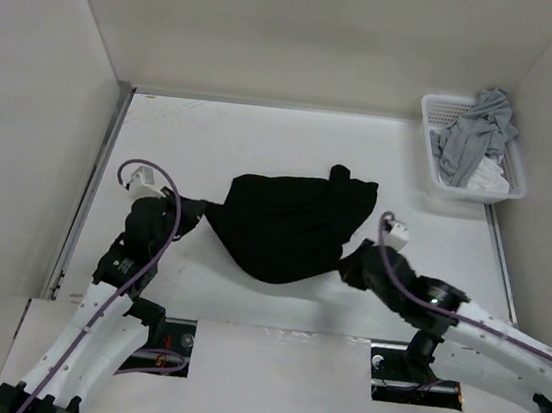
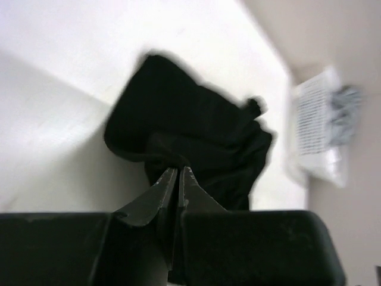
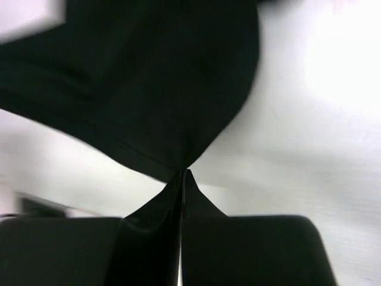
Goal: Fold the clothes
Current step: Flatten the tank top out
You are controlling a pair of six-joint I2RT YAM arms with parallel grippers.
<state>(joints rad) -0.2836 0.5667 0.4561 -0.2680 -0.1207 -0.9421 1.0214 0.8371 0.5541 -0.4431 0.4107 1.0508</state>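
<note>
The clothes are one black soft garment, bunched on the white table between the two arms. My left gripper is shut on its left edge; in the left wrist view the gripper pinches dark cloth at the tips. My right gripper is shut on the garment's lower right edge. In the right wrist view the gripper holds a point of the hem, and the cloth fans out taut from it.
A white basket at the back right holds a grey garment and a white one. It also shows blurred in the left wrist view as the basket. Walls enclose the table on three sides.
</note>
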